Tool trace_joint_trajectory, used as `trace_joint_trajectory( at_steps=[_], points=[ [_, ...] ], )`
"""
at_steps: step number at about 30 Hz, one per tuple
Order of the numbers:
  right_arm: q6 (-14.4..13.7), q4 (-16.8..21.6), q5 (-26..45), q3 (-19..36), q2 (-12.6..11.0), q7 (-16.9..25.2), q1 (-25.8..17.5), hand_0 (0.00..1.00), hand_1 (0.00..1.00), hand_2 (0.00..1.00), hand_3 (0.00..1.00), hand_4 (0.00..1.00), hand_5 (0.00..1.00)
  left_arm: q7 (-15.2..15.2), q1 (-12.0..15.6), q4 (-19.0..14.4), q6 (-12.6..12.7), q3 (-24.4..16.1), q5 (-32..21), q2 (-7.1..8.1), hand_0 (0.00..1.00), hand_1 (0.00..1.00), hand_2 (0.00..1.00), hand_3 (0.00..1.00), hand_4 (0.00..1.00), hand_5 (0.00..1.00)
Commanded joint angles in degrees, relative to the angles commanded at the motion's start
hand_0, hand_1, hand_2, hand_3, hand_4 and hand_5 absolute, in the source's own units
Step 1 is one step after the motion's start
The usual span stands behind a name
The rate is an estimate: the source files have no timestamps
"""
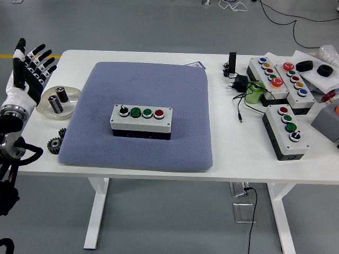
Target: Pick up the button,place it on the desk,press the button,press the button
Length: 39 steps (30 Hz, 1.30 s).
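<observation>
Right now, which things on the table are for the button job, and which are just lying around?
For the job:
- button box on the blue pad
- left hand, open, off the table's left edge

Just lying around:
- three other button boxes at the right
- dish holding two small cylinders
- black gears
- plug and cable

You are looking at a white surface (228,153) with a blue-grey pad (143,114) spread over its left and middle part. Left of the pad sit a shallow dish (59,100) and two dark gears (56,142). On the right side lie three grey button boxes (286,129), a black plug with cable (239,84) and a green object (255,93).
</observation>
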Motion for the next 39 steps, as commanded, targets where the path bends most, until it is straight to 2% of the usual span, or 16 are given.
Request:
trace_joint_trajectory(
  at_steps=[19, 26, 27, 39],
  points=[
    [-0.1, 0.0, -0.1, 0.6, 0.1, -0.2, 0.4, 0.644, 0.531, 0.557, 0.631, 0.234, 0.253, 1.1, 1.6, -1.4, -2.8, -3.1, 1.3, 0.09, 0.811, 0.81, 0.794, 0.773, 0.656, 0.998],
    [-0.1, 0.0, -0.7, 1.2, 0.1, -0.2, 0.6, 0.644, 0.535, 0.557, 0.631, 0.233, 0.254, 2.5, 2.1, -2.5, -6.1, -4.2, 2.8, -0.03, 0.809, 0.807, 0.797, 0.776, 0.653, 0.998],
    [-0.2, 0.0, -0.6, 1.2, 0.1, -0.2, 0.6, 0.64, 0.547, 0.59, 0.631, 0.233, 0.255, 2.6, 2.3, -2.7, -6.3, -4.3, 3.0, -0.1, 0.805, 0.804, 0.798, 0.777, 0.657, 0.998],
    [-0.3, 0.0, -0.1, 0.7, 0.2, -0.3, 0.6, 0.642, 0.537, 0.603, 0.631, 0.231, 0.254, 3.4, 3.2, -3.9, -7.1, -4.9, 4.7, -0.98, 0.808, 0.809, 0.813, 0.788, 0.661, 0.998]
  ],
)
